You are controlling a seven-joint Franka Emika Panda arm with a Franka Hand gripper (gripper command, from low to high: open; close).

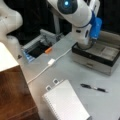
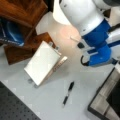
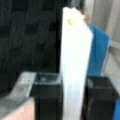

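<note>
In the wrist view our gripper (image 3: 75,100) is clamped on a white bar (image 3: 75,57) standing upright between its fingers (image 3: 47,100). In a front view the arm (image 1: 82,20) hangs over the grey box (image 1: 100,56); pen (image 1: 93,88), notepad (image 1: 66,102) and cable (image 1: 51,62) lie nearby.

A pen (image 1: 94,88) lies beside a spiral notebook (image 1: 65,103) on the table (image 1: 75,72).

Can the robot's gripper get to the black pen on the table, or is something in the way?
Probably yes. The pen lies alone on bare table, apart from the notebook. But the gripper seems already shut on a white bar.
</note>
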